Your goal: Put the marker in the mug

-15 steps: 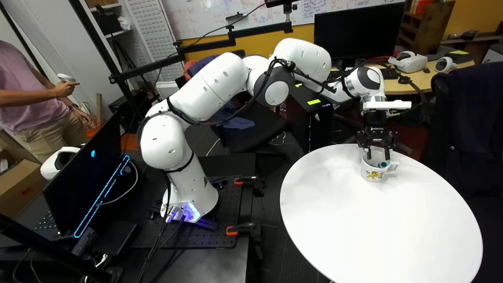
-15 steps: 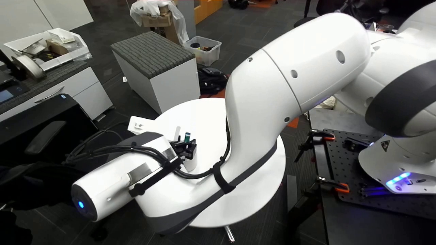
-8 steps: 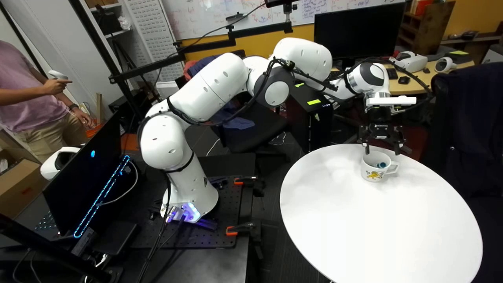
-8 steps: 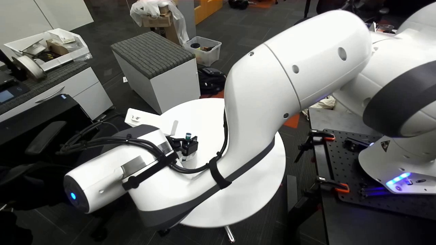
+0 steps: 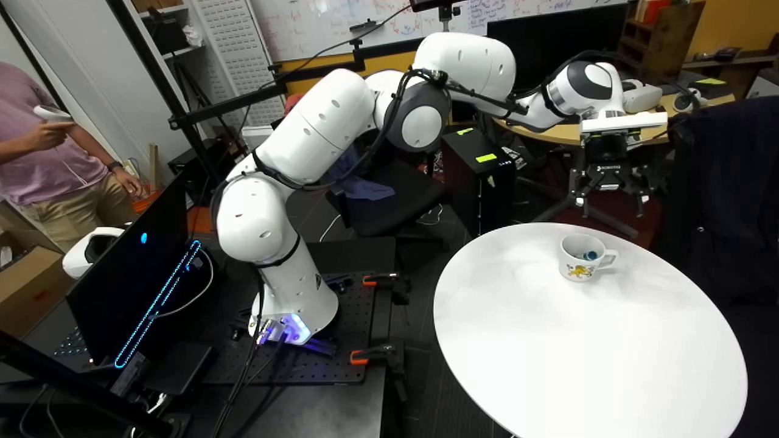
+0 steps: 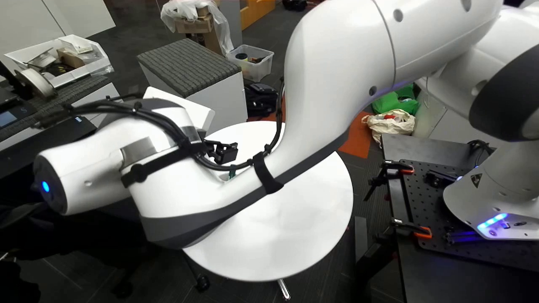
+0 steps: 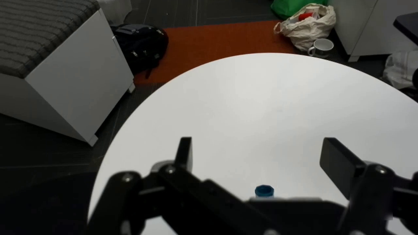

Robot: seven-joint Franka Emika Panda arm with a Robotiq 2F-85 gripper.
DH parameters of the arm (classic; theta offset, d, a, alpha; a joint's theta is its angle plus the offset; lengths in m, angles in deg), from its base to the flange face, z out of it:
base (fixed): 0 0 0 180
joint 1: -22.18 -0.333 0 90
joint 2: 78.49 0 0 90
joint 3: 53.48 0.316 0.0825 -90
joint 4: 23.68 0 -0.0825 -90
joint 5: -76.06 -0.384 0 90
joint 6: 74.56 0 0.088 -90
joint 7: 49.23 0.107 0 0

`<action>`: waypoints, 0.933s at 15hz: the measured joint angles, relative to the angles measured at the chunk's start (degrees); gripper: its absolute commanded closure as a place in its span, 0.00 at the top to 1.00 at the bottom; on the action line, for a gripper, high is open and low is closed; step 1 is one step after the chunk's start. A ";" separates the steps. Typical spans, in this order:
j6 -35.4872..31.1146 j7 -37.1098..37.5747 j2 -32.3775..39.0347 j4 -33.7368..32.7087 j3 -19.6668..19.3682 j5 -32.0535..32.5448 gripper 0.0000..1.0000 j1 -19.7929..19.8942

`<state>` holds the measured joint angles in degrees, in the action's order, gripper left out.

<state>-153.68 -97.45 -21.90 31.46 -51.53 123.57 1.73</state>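
Observation:
The white mug [image 5: 574, 267], with a yellow figure on its side and a handle, stands upright near the table's edge. The teal marker [image 5: 590, 255] is inside it; in an exterior view the marker [image 6: 232, 173] shows as a short green piece, mostly covered by the arm. My gripper [image 5: 613, 205] hangs above and behind the mug, clear of both, fingers wide apart with nothing between them. From the wrist view, the blue end of the marker [image 7: 264, 190] pokes up behind the body of the gripper [image 7: 256, 156], which hides the mug there.
The round white table [image 5: 584, 353] carries the mug. A dark office chair [image 5: 718, 201] stands beyond its edge. Around the table on the floor are a grey cabinet [image 7: 78, 85], a black backpack [image 7: 140, 45], a cloth bag [image 7: 305, 26] and another cup [image 7: 321, 47].
My gripper has spread its fingers, let go of the marker, and risen up and away from the mug. Marker and mug have stayed in place.

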 measured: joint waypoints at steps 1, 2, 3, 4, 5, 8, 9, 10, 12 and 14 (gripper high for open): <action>-0.11 0.95 -1.54 0.55 0.08 -0.57 1.00 0.52; -0.55 2.08 -3.24 1.36 0.24 -1.49 1.00 1.19; -1.54 3.45 -5.06 2.47 0.52 -2.68 1.00 2.09; -3.01 4.89 -6.88 3.84 0.69 -4.05 1.00 3.07; -4.96 6.20 -8.79 5.59 0.88 -5.45 1.00 4.21; -12.57 9.16 -14.76 12.35 1.54 -9.27 1.00 8.53; -15.17 9.29 -16.71 14.72 1.60 -10.20 1.00 10.10; -17.57 9.29 -18.68 17.07 1.60 -10.97 1.00 11.73; -21.79 9.19 -22.79 21.78 1.47 -12.24 1.00 15.01; -25.79 8.81 -27.16 26.75 1.21 -13.33 1.00 18.30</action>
<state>-179.47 -88.64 -49.06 58.21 -50.32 110.24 20.03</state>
